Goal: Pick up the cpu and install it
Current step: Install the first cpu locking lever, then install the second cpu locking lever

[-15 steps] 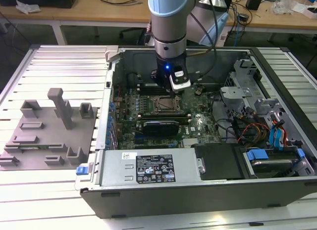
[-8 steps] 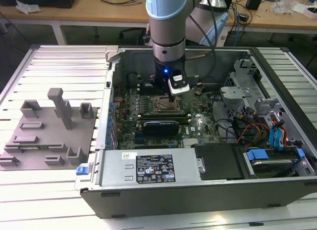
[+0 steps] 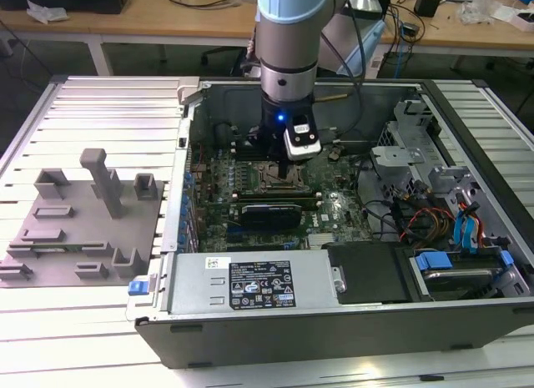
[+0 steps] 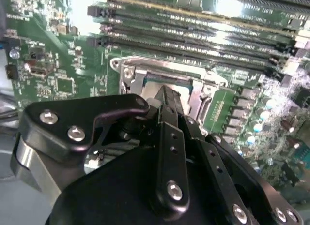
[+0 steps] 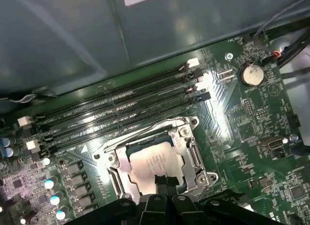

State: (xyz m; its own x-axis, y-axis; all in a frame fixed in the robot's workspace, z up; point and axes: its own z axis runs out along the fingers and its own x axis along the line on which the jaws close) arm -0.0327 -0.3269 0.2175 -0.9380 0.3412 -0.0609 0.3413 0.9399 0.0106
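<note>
On the exterior view's left I see the grey plastic tray (image 3: 79, 229) with its upright blocks lying on the slatted surface (image 3: 108, 113) near that edge, well apart from my work. Just to its right sits the open computer case (image 3: 334, 321), with the motherboard (image 3: 250, 196) flat inside it.

My gripper (image 3: 288, 167) hangs straight down over the middle of the board, right above the socket (image 5: 191, 157). In the first wrist view the cpu (image 5: 155, 162) lies inside the socket's metal frame, its pale silver top facing up, just beside the rows of memory slots (image 5: 116, 113). My fingertips (image 5: 162, 184) come down onto the chip's near edge; whether they touch it or hover a hair above, I cannot tell. In the second wrist view the fingers (image 4: 169, 113) look drawn close together, with no gap I can make out, and nothing is visibly pinched between them.

I judge the chip is at the seating stage. To do this well I would keep the wrist vertical, check that the chip's edges run parallel to the frame on all sides, and use no sideways force, since the contacts under it would bend easily.

Further right in the exterior view lie the drive bays (image 3: 417, 146) and the blue-tabbed cables (image 3: 463, 229).
</note>
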